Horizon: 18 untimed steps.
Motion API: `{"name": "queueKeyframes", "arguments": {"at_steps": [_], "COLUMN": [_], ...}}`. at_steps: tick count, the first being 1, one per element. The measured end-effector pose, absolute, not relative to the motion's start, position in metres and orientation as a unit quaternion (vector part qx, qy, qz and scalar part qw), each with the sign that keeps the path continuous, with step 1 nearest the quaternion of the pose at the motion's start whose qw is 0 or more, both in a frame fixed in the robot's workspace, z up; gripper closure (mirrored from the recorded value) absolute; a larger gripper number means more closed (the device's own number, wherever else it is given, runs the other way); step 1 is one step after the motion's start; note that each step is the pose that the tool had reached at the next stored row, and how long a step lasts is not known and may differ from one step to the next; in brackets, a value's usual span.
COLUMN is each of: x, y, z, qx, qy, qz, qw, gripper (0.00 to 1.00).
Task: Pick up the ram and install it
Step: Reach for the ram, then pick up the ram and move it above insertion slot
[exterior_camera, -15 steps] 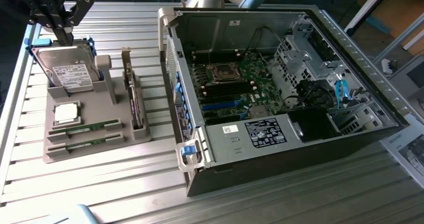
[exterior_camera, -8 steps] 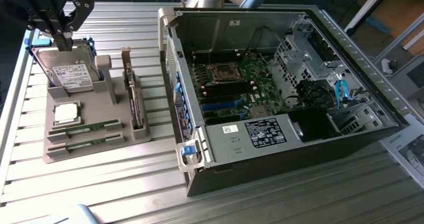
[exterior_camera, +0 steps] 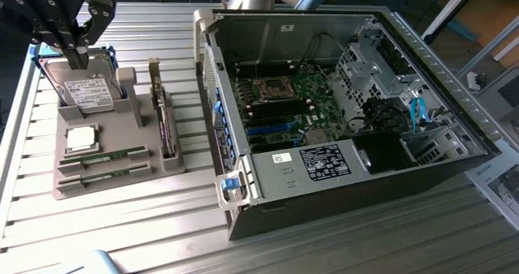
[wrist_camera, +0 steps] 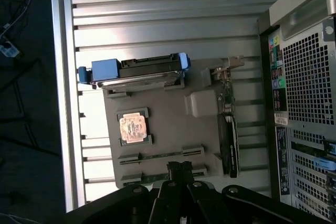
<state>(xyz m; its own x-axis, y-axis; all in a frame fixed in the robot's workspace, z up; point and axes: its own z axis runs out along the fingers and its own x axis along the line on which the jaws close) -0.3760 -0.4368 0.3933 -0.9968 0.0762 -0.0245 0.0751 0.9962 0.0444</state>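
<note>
Hovering tool (exterior_camera: 81, 62) pressed together, empty | wrist view: ram (wrist_camera: 157, 156) near tool | exterior view: motherboard (exterior_camera: 284, 104)

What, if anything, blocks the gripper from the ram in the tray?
Likely nothing, so probably yes. The ram lies uncovered in the grey tray, with open space above it. The gripper hangs above the tray, its fingers shut and holding nothing.
</note>
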Motion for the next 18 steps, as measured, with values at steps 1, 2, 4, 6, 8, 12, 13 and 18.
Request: {"name": "queueKeyframes", "arguments": {"at_steps": [1, 2, 4, 6, 8, 12, 13, 18], "x": [-0.376, -0.376, -0.376, -0.376, -0.376, -0.376, -0.3761, -0.376], "y": [-0.4381, -0.4392, -0.4429, -0.4458, -0.4476, -0.4476, -0.4476, -0.4476], "z": [0.3933, 0.3933, 0.3933, 0.3933, 0.3933, 0.3933, 0.3933, 0.3933], "qx": [0.038, 0.038, 0.038, 0.038, 0.038, 0.038, 0.038, 0.038], "qy": [0.999, 0.999, 0.999, 0.999, 0.999, 0.999, 0.999, 0.999], "qz": [0.022, 0.022, 0.022, 0.022, 0.022, 0.022, 0.022, 0.022], "qw": [0.013, 0.013, 0.013, 0.013, 0.013, 0.013, 0.013, 0.013], "gripper": [0.9, 0.9, 0.9, 0.9, 0.9, 0.9, 0.9, 0.9]}}
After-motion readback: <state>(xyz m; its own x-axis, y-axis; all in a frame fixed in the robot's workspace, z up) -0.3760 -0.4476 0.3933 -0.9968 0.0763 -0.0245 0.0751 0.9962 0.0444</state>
